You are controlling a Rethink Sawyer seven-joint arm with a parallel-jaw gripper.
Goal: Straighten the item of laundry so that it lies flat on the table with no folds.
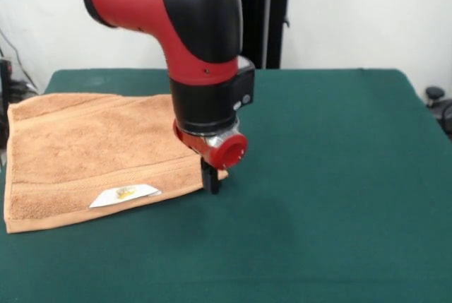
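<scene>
The item of laundry (85, 151), an orange-tan terry towel with a white label (125, 195) near its front edge, lies spread on the left part of the green table (332, 176). It looks mostly flat, and its left edge reaches the table's side. My gripper (212, 181) points straight down at the towel's near right corner. Its black fingers stand close together just beside the corner with nothing between them, their tips a little above the table's surface. The arm's red and black wrist hides the part of the towel behind it.
A black stand (272, 17) rises behind the table's far edge. Dark equipment shows at the left edge (6, 84) and the right edge (438, 105) of the picture. The green cloth stretches wide to the right of the towel.
</scene>
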